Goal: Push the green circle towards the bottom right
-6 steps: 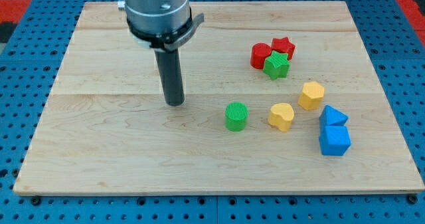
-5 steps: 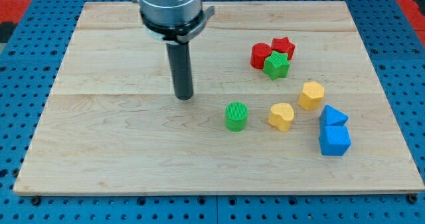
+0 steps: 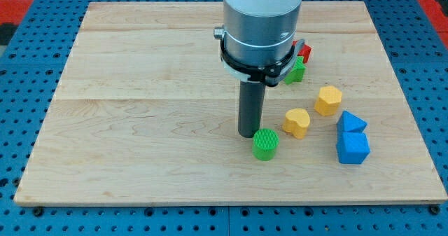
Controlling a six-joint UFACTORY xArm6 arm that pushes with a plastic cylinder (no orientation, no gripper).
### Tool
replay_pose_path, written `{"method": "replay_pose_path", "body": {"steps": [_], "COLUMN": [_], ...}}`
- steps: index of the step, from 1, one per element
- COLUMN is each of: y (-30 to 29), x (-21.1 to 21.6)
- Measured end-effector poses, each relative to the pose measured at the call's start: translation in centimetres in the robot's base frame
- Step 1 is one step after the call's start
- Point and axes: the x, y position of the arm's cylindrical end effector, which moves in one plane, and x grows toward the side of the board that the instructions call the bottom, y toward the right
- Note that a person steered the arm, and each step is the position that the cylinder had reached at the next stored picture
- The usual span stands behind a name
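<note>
The green circle (image 3: 265,143) is a short ribbed cylinder lying below the board's middle, a little to the right. My tip (image 3: 248,134) stands just at its upper left, touching or nearly touching it. The arm's grey body (image 3: 262,22) hangs over the board's upper middle and hides most of the red blocks behind it.
A yellow heart (image 3: 297,122) lies right of the green circle, a yellow hexagon (image 3: 327,99) further up right. Two blue blocks (image 3: 351,139) sit at the right. A green star (image 3: 297,70) and a red block (image 3: 305,52) peek out beside the arm. The wooden board (image 3: 126,138) ends near the view's bottom.
My tip has swept from the board's left-middle to the right and down. The green circle has shifted down and to the right of where it lay.
</note>
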Motion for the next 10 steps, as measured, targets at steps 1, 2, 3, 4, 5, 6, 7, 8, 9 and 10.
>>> {"method": "replay_pose_path", "body": {"steps": [1,2,3,4,5,6,7,8,9,10], "y": [-0.3,-0.4,-0.4,-0.4,-0.1,1.8,2.6,2.5,2.0,2.6], "x": [1.7,3.5,4.4,4.3,2.6,1.3,1.3,2.3,3.7,4.2]}}
